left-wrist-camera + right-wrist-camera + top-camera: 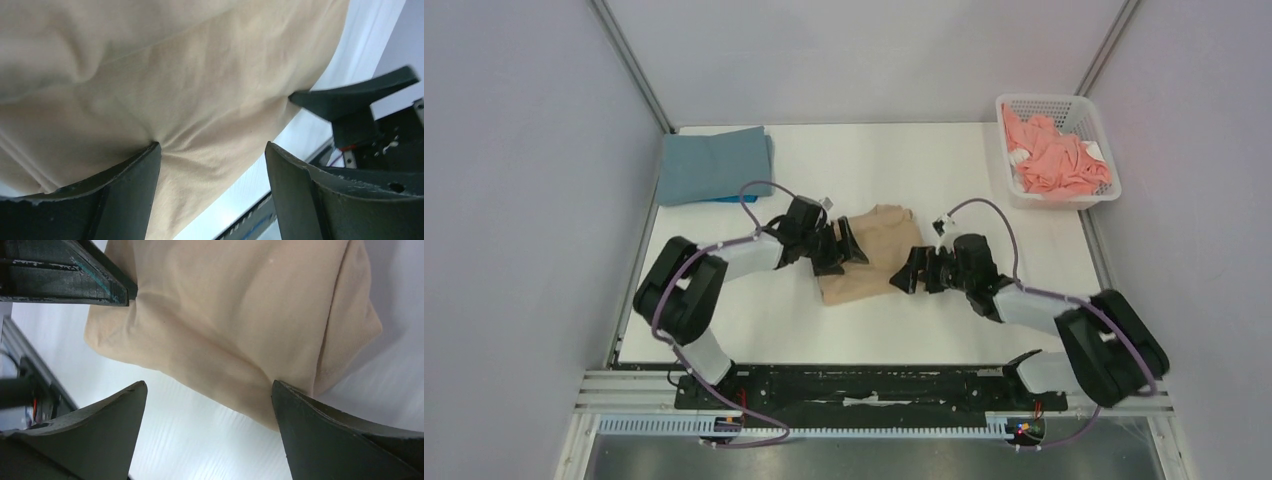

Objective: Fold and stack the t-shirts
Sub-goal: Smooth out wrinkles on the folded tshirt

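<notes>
Tan shirt (864,262) folded, mid-table. Left gripper (842,252) and right gripper (917,275) flank it, jaws apart, nothing held. Fold looks done; next move likely pinches both edges and carries it to the blue stack (714,165), far left.

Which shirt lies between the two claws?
The tan shirt, in the middle. The grey-blue shirt lies folded at the far left corner; the pink shirt sits crumpled in the basket.
</notes>
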Robot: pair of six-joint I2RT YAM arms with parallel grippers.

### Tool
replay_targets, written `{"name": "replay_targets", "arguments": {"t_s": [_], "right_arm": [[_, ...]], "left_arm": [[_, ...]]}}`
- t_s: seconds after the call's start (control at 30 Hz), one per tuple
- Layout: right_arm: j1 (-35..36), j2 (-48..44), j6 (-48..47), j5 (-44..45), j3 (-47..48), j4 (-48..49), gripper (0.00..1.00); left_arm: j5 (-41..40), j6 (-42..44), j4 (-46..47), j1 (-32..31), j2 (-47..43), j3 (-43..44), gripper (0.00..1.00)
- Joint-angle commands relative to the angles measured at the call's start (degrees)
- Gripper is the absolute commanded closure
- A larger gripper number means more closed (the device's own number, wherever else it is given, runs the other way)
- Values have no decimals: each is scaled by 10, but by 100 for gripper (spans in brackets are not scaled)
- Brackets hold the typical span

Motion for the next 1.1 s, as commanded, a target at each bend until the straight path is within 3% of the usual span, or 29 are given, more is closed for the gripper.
{"name": "replay_targets", "arguments": {"t_s": [0.0, 0.1, 0.23, 0.33, 0.43, 0.67, 0.83, 0.97, 1.07], "right_arm": [[37, -132, 4, 34, -78, -97, 2], [40, -182, -9, 32, -55, -109, 2], [40, -150, -39, 64, 7, -90, 2], [39, -81, -39, 60, 61, -57, 2], [36, 8, -44, 59, 133, -44, 2], [10, 215, -25, 29, 248, 28, 2], [0, 302, -19, 54, 280, 40, 2], [-1, 300, -29, 58, 290, 22, 2], [-1, 248, -47, 72, 285, 1, 2]], "left_arm": [[-46, -10, -52, -34, -95, -94, 17], [-53, -13, -50, -39, -139, -88, 16], [-100, -2, -75, -36, -133, -34, 16], [-148, 20, -114, -24, -72, 38, 16], [-144, 33, -148, -1, -5, 90, 18], [-124, 41, -132, 67, 77, 94, 18], [-97, 55, -116, 75, 98, 98, 19], [-106, 61, -130, 75, 79, 108, 19], [-165, 78, -178, 75, 40, 144, 19]]}}
